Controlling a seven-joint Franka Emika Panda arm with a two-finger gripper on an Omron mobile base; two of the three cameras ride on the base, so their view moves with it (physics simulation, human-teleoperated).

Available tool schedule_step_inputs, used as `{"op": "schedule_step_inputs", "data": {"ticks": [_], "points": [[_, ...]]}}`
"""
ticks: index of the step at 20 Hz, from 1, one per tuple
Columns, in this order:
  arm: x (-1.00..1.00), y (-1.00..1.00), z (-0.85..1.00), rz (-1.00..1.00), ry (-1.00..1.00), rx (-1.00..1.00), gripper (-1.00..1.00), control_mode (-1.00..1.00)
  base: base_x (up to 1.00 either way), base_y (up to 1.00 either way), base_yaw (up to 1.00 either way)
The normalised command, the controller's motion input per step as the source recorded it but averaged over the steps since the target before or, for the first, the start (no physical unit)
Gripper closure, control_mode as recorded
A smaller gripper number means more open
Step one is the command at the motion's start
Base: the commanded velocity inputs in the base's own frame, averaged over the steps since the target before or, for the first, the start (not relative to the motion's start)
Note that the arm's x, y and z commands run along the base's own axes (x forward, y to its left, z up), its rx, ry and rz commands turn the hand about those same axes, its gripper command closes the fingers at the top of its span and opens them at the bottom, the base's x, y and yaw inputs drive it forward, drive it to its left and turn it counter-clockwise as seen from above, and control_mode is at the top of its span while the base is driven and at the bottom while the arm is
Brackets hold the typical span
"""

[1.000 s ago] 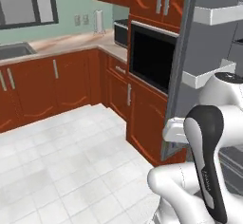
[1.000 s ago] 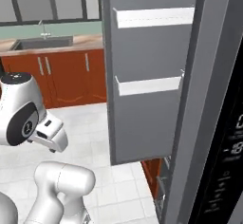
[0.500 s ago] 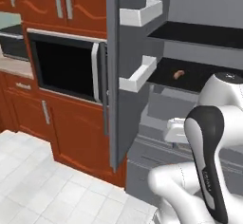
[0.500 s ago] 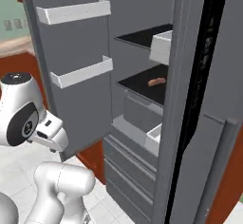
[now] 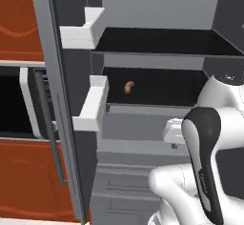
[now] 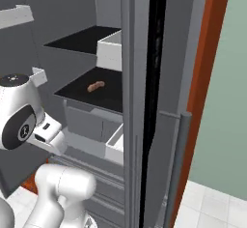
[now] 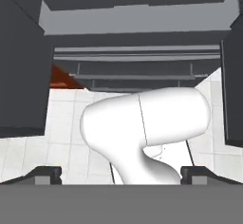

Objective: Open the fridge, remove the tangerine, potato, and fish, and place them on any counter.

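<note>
The grey fridge (image 5: 157,124) stands open before me, its left door (image 5: 66,100) swung out with two white bins (image 5: 93,106). A small brown potato (image 5: 127,86) lies on the black middle shelf (image 6: 79,92), where the right base view also shows the potato (image 6: 95,86). My gripper (image 7: 121,174) points down at the fridge's lower drawers (image 7: 137,71) and the tiled floor. Its fingertips (image 7: 47,173) stand wide apart, open, with nothing between them. The arm's elbow (image 5: 202,138) is folded in front of the fridge. Tangerine, fish and counter are out of view.
The fridge's right door (image 6: 140,106) stands edge-on close by, its bar handle (image 6: 177,164) low on the right. A white bin (image 6: 110,53) sits on that door's inside. Red-brown cabinets and a built-in oven (image 5: 19,105) lie left of the open door.
The whole picture has shifted: the base has turned and closed in from the kitchen corner toward the open fridge. The arm keeps its folded pose and the gripper stays open.
</note>
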Motion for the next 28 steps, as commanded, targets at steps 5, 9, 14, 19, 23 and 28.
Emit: {"op": "schedule_step_inputs", "data": {"ticks": [5,9,14,19,23,28], "points": [[0.00,0.00,0.00,0.00,0.00,0.00,-1.00,1.00,1.00,0.30,-0.28],[0.00,0.00,0.00,0.00,0.00,0.00,-1.00,1.00,0.99,0.41,-0.19],[0.65,0.19,0.02,-0.02,-0.15,0.00,-1.00,-1.00,0.00,0.00,0.00],[0.95,0.12,0.01,0.20,-0.41,0.00,-1.00,-1.00,0.00,0.00,0.00],[1.00,0.01,0.00,0.24,-0.34,-0.04,-1.00,-1.00,0.00,0.00,0.00],[0.93,0.15,0.00,0.15,-0.17,-0.11,-1.00,-1.00,0.00,0.00,0.00]]}}
